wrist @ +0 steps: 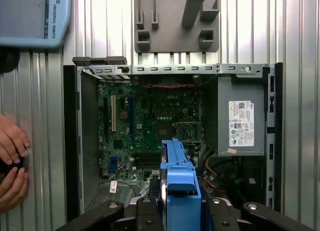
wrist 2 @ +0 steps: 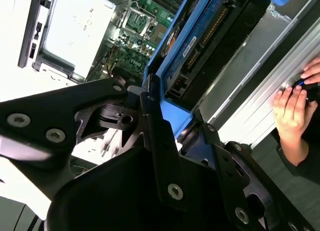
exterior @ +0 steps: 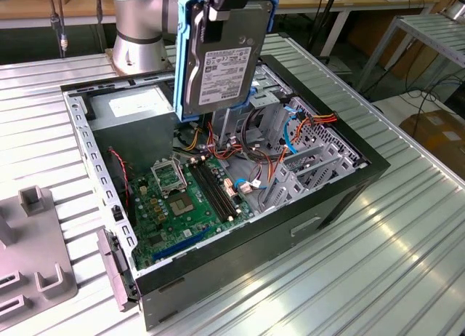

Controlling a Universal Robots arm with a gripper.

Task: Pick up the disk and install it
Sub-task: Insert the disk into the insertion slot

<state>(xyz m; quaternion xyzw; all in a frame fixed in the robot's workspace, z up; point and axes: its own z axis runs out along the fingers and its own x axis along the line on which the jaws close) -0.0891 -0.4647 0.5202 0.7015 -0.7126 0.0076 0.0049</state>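
A ribbed metal table (exterior: pixel 407 234) carries an open computer case (exterior: pixel 341 198) with its motherboard (exterior: pixel 182 198) exposed. A grey fixture plate (exterior: pixel 29 256) lies at the exterior view's left and workbenches (exterior: pixel 349 1) stand behind. A person's hand (wrist 2: pixel 292 111) rests at the table's edge beside the case. The disk (exterior: pixel 218 67) hangs upright above the case's interior, directly beneath the gripper (exterior: pixel 224 9), which is clenched on its upper edge, fingers (wrist 2: pixel 152 126) pressing the blue bracket (wrist: pixel 180 183) from both sides.
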